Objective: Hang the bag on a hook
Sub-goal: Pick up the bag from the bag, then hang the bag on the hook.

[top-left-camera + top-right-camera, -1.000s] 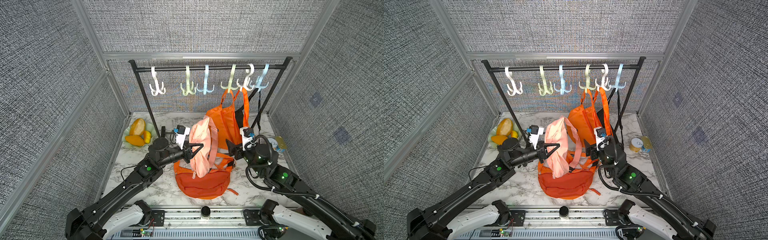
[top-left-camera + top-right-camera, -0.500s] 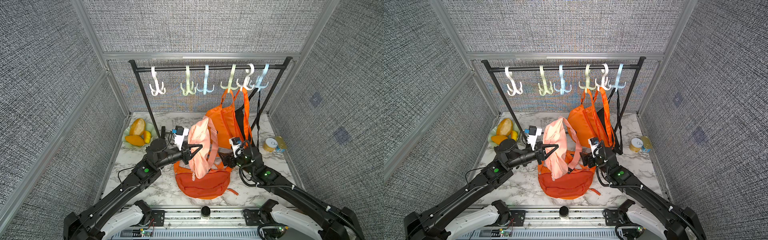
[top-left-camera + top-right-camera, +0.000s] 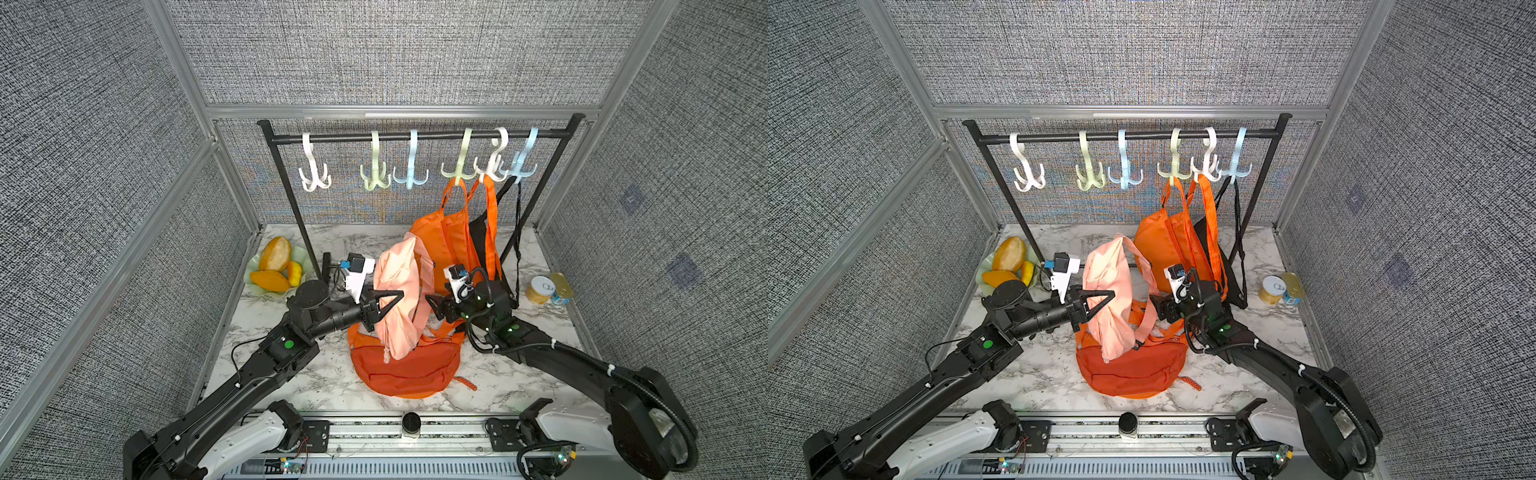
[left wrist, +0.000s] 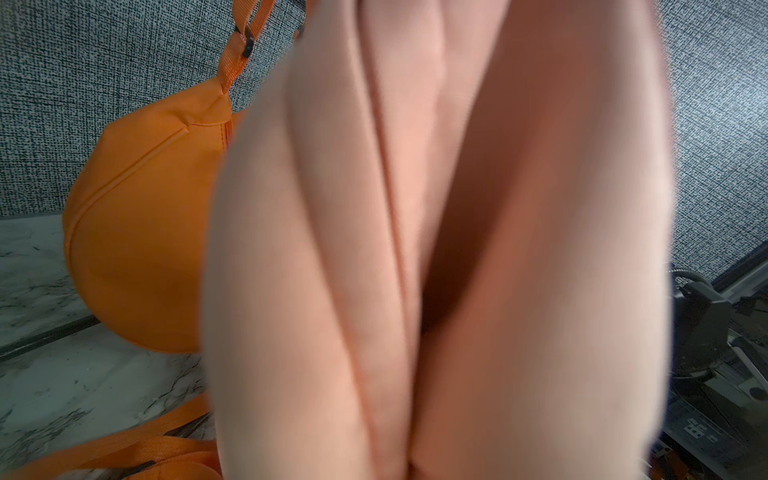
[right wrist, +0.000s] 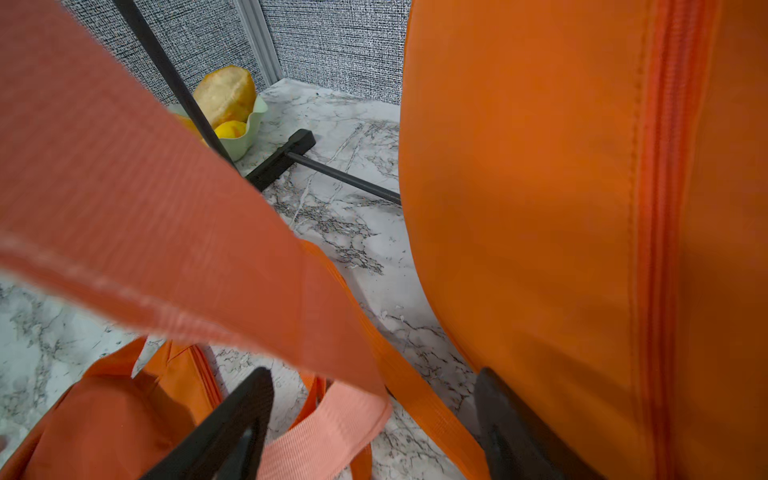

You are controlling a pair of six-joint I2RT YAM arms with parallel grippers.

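The pale pink bag (image 3: 399, 299) (image 3: 1108, 299) hangs above the table with my left gripper (image 3: 392, 305) (image 3: 1102, 303) shut on its body. In the left wrist view its fabric (image 4: 415, 249) fills the middle of the frame and hides the fingers. To its right my right gripper (image 3: 432, 303) (image 3: 1154, 301) (image 5: 370, 386) is open. The bag's pink strap (image 5: 324, 432) runs loosely between the jaws, unclamped. On the black rail at the back, a white hook (image 3: 313, 174), a green hook (image 3: 374, 176) and a blue hook (image 3: 410, 174) hang bare.
An orange bag (image 3: 440, 245) and a black bag (image 3: 482, 232) hang from the right-hand hooks, close to my right wrist. Another orange bag (image 3: 407, 365) lies on the marble under the pink one. At far left is a fruit bowl (image 3: 274, 266), at far right two cans (image 3: 548, 289).
My right arm has swung left and lower, from beside the hanging orange bag to the pink bag's strap, and its jaws have narrowed a little. The left gripper kept holding the bag.
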